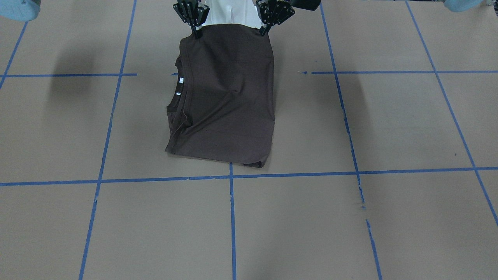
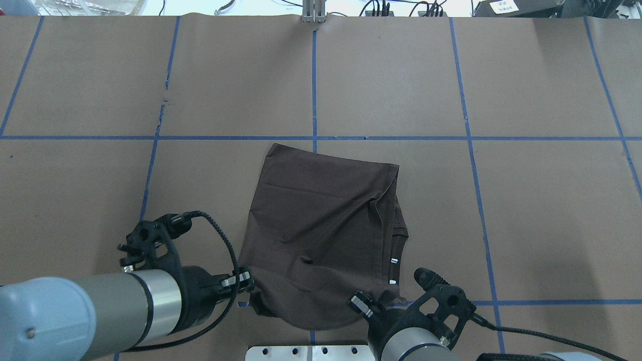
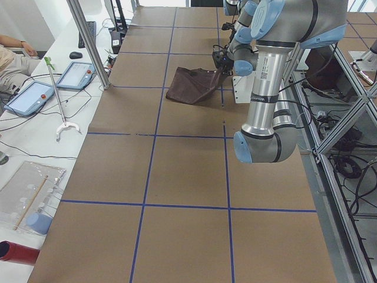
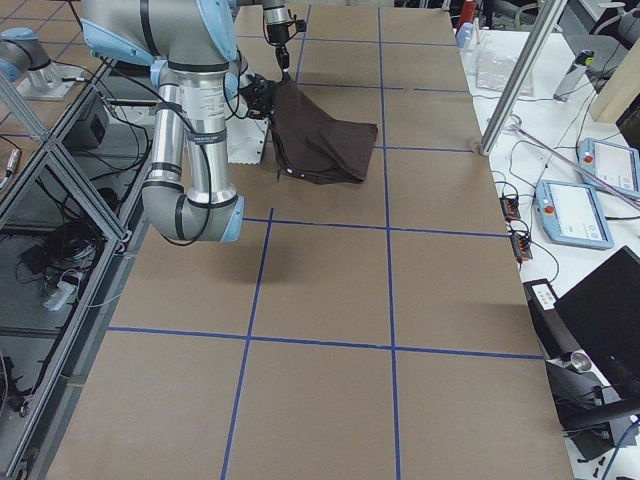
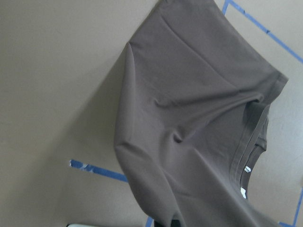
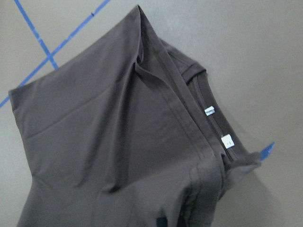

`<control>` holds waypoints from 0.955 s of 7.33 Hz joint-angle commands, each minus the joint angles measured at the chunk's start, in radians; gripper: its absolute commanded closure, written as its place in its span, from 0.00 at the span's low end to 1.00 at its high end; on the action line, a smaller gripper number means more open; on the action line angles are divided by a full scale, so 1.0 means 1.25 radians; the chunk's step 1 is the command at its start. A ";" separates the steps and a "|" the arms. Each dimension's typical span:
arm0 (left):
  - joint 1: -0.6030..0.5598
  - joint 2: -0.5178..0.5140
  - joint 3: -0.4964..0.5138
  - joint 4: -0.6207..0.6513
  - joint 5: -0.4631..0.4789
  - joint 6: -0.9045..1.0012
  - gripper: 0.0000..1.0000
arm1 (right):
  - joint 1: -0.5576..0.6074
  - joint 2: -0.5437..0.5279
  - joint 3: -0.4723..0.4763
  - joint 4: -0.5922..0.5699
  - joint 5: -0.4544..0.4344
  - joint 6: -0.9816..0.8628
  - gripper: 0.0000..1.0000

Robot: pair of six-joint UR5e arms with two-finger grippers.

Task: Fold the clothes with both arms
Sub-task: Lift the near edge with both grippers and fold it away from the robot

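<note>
T-shirt, dark brown and folded over, lies at lower centre of the overhead view on the brown table; its far edge lies flat just below a blue tape line, while its near edge is lifted off the surface. Left gripper is pinched closed on the near-left corner. Right gripper is pinched closed on the near-right corner, just beside the collar and white tags, and the cloth sags between the two grips.
</note>
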 commanded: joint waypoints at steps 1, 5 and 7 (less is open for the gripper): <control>-0.133 -0.095 0.109 0.012 -0.059 0.118 1.00 | 0.115 0.008 -0.039 0.004 0.067 -0.018 1.00; -0.271 -0.207 0.356 -0.044 -0.097 0.195 1.00 | 0.285 0.140 -0.290 0.080 0.134 -0.111 1.00; -0.284 -0.235 0.493 -0.147 -0.094 0.213 1.00 | 0.320 0.145 -0.388 0.172 0.145 -0.147 1.00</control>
